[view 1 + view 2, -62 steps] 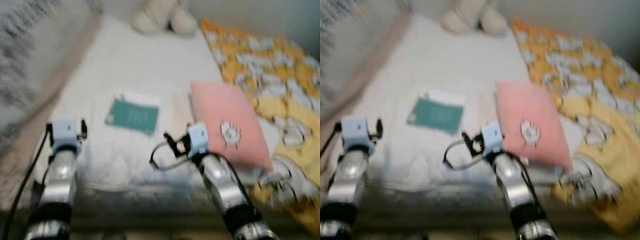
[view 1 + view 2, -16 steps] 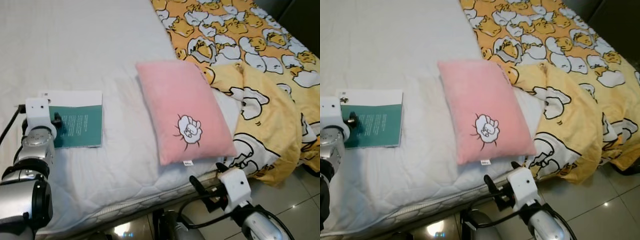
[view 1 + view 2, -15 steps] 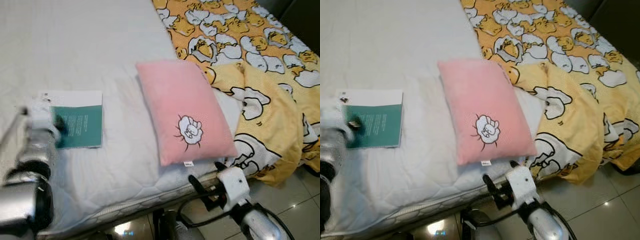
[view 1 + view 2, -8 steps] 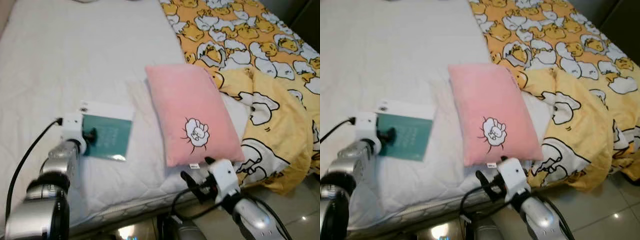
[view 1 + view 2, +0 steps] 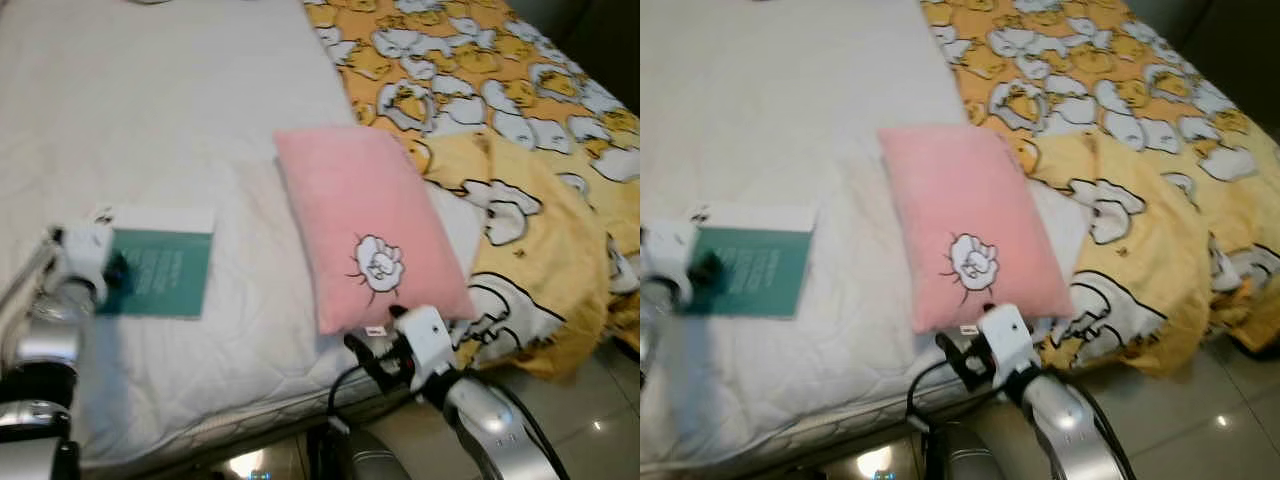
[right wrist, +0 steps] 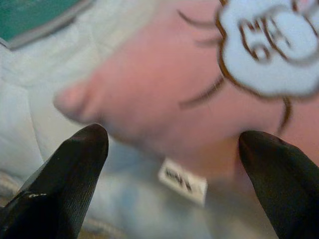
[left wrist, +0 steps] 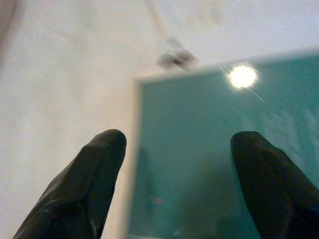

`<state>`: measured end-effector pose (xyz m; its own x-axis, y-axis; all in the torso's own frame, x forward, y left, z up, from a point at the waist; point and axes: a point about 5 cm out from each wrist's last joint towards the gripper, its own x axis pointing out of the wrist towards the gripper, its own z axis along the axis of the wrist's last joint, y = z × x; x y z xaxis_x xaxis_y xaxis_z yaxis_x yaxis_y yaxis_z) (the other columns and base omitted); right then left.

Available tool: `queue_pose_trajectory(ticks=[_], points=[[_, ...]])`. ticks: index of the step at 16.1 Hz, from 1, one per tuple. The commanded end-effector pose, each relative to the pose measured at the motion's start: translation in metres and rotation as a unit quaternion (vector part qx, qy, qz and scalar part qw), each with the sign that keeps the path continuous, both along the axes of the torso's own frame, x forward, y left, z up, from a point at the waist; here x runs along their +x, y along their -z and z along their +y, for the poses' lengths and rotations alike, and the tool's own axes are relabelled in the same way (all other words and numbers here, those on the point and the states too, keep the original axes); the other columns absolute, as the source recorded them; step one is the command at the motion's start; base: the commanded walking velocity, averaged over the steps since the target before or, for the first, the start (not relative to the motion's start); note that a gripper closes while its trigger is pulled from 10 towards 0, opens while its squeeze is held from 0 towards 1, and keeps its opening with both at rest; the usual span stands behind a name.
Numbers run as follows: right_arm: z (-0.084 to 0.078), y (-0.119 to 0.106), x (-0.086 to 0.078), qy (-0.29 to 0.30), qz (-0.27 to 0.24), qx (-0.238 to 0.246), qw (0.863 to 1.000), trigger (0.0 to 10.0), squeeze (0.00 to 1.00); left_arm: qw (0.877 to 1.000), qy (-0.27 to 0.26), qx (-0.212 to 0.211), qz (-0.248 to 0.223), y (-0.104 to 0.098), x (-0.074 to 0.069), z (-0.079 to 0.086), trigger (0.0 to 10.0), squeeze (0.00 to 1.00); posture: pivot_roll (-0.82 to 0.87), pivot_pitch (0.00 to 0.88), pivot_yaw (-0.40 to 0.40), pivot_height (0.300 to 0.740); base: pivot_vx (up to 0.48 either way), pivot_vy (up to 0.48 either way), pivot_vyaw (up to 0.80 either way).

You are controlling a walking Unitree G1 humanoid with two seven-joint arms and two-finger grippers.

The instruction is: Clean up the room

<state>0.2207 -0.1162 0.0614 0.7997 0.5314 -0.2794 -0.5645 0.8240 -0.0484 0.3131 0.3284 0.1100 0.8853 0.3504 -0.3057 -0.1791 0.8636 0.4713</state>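
Observation:
A pink pillow [image 5: 370,225] with a white sheep patch lies on the white bed [image 5: 180,100]. A teal book [image 5: 155,272] lies flat to its left. My left gripper [image 7: 179,141] is open, low over the book's [image 7: 209,149] left edge, one finger over the sheet and one over the cover. At the mattress's near edge my right gripper [image 6: 173,138] is open, facing the pillow's [image 6: 164,84] near corner and its white tag [image 6: 182,181]. In the left eye view the left gripper [image 5: 115,277] and right gripper [image 5: 372,352] sit by those same spots.
A yellow duck-print blanket [image 5: 520,150] covers the bed's right side and hangs over the near edge. Shiny tiled floor [image 5: 600,420] lies below at the right. The mattress's front edge [image 5: 230,420] runs just before my arms.
The view has shifted a little. My right gripper has moved down and across to the pillow's near corner. My left gripper has moved to the book's left edge.

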Motion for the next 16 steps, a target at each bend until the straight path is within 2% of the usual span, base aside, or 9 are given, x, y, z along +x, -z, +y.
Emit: queue_pose_trajectory(ticks=[1, 4, 6, 9, 11, 13, 15, 16], points=[[-0.001, 0.003, 0.000, 0.001, 0.004, 0.004, 1.000, 10.0, 0.00, 1.000, 0.006, -0.013, 0.003, -0.002, 0.002, 0.000, 10.0, 0.00, -0.17, 0.131, -0.110, 0.740, 0.000, 0.000, 0.00], [0.001, 0.003, 0.006, 0.006, -0.001, 0.012, 1.000, 10.0, 0.00, 0.997, -0.039, -0.068, 0.005, 0.003, -0.005, 0.020, 10.0, 0.00, -0.17, 0.118, -0.100, 0.740, 0.000, 0.000, 0.00], [0.002, 0.005, 0.006, 0.003, 0.001, 0.015, 1.000, 10.0, 0.00, 0.988, -0.039, -0.148, -0.007, 0.007, -0.007, 0.022, 10.0, 0.00, -0.16, 0.114, -0.099, 0.740, 0.000, 0.000, 0.00], [0.002, 0.006, 0.006, -0.003, 0.004, 0.016, 1.000, 10.0, 0.00, 0.982, -0.052, -0.182, -0.005, 0.019, -0.009, 0.021, 10.0, 0.00, -0.17, 0.118, -0.112, 0.740, 0.000, 0.000, 0.00], [0.000, 0.006, 0.006, -0.003, 0.004, 0.015, 1.000, 10.0, 0.00, 0.981, -0.051, -0.188, -0.012, 0.019, -0.005, 0.018, 10.0, 0.00, -0.18, 0.119, -0.120, 0.740, 0.000, 0.000, 0.00], [-0.003, 0.006, 0.005, -0.002, 0.004, 0.012, 1.000, 10.0, 0.00, 0.974, -0.046, -0.219, -0.033, 0.015, 0.000, 0.014, 10.0, 0.00, -0.20, 0.119, -0.117, 0.740, 0.000, 0.000, 0.00], [-0.007, 0.006, 0.004, 0.008, 0.003, 0.011, 1.000, 10.0, 0.00, 0.978, -0.017, -0.205, -0.038, 0.010, 0.003, 0.013, 10.0, 0.00, -0.21, 0.118, -0.108, 0.740, 0.000, 0.000, 0.00], [-0.008, 0.007, 0.003, 0.009, 0.004, 0.011, 1.000, 10.0, 0.00, 0.981, -0.002, -0.189, -0.031, 0.010, 0.003, 0.012, 1.6, 0.00, -0.21, 0.118, -0.107, 0.740, 0.000, 0.000, 0.00]])
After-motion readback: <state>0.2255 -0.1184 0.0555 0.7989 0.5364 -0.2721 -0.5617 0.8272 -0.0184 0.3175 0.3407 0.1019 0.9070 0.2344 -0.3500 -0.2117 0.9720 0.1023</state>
